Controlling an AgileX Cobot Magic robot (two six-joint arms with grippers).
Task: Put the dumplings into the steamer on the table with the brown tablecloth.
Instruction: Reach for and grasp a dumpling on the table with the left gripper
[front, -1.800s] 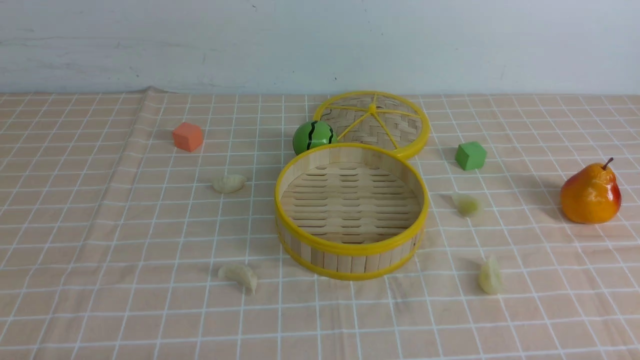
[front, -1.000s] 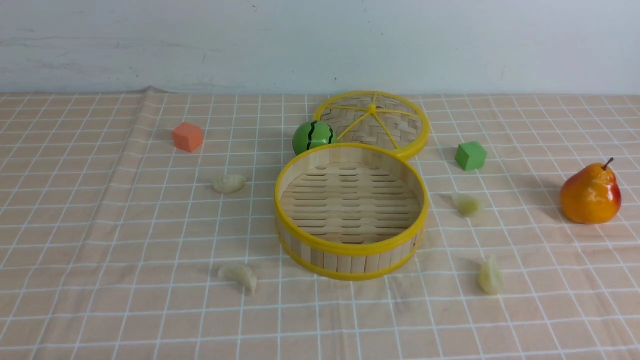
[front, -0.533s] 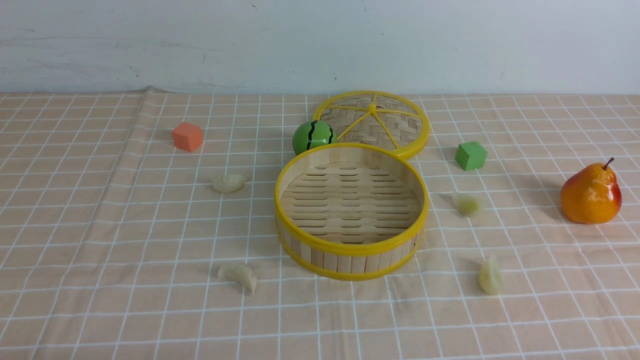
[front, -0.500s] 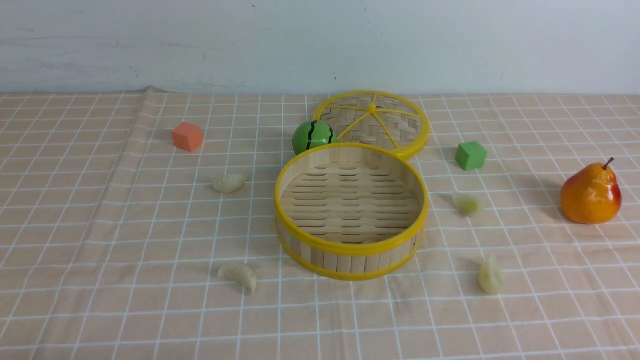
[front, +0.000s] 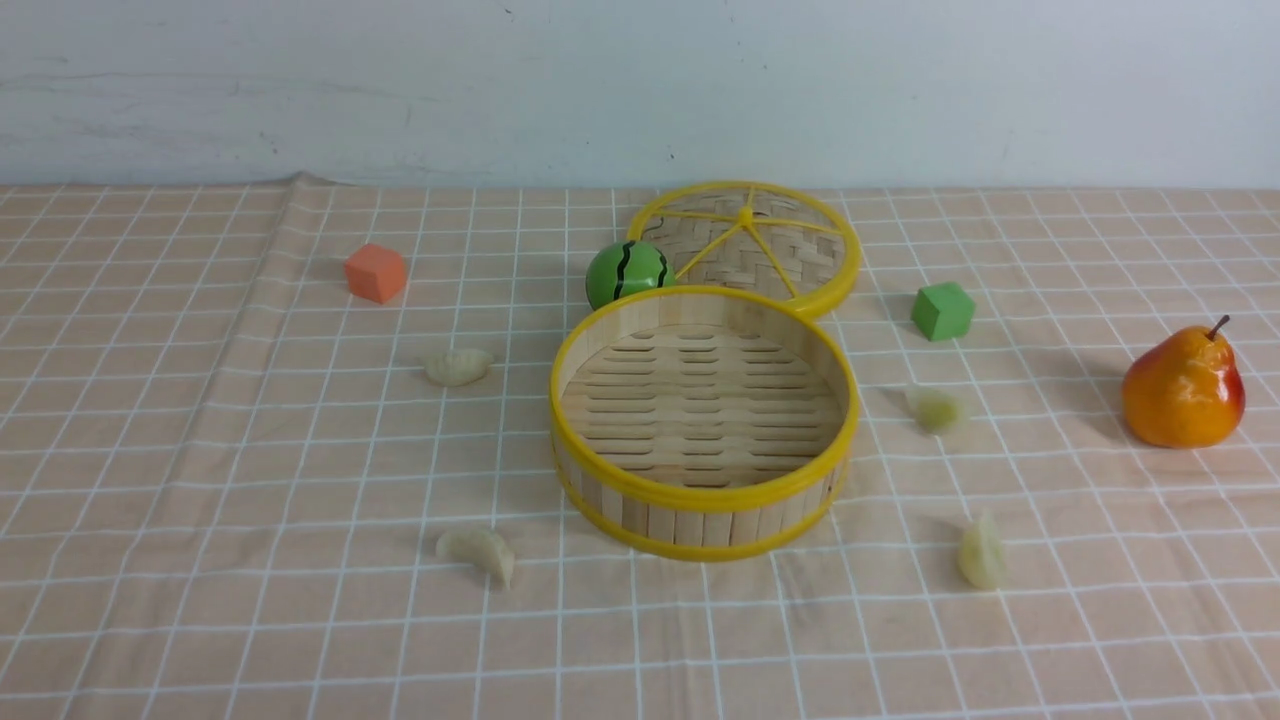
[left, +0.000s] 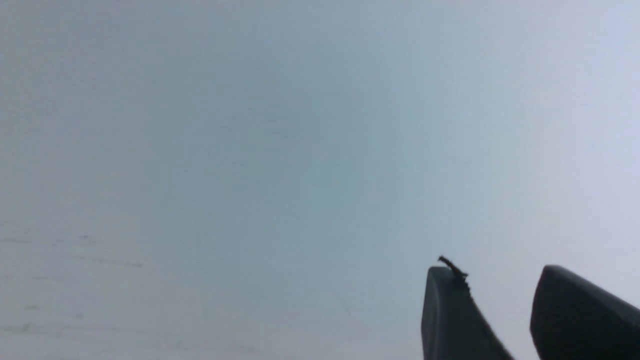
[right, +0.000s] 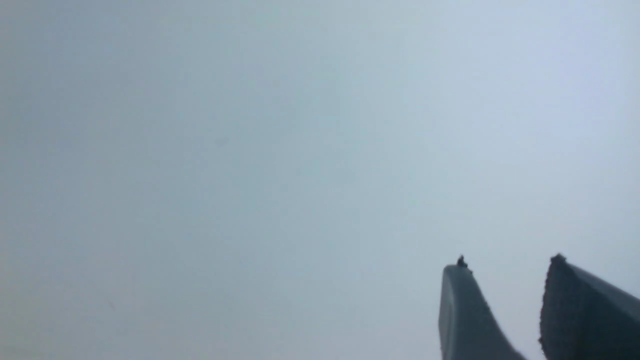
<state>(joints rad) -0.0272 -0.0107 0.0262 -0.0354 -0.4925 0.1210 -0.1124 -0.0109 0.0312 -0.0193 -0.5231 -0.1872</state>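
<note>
The steamer (front: 700, 495), a round bamboo basket with yellow rims, stands empty at the middle of the table with the brown tablecloth (front: 200, 450). Four pale dumplings lie on the cloth around it: one at the left (front: 457, 366), one at the front left (front: 479, 553), one at the right (front: 936, 409), one at the front right (front: 981, 553). Neither arm shows in the front view. My left gripper (left: 497, 274) and right gripper (right: 506, 264) each show two dark fingertips apart, empty, facing only the pale grey wall.
The woven yellow-spoked lid (front: 760, 240) lies behind the steamer, with a green watermelon ball (front: 626, 272) beside it. An orange cube (front: 376, 273) sits at the back left, a green cube (front: 942, 311) at the back right, an orange pear (front: 1183, 388) at the far right.
</note>
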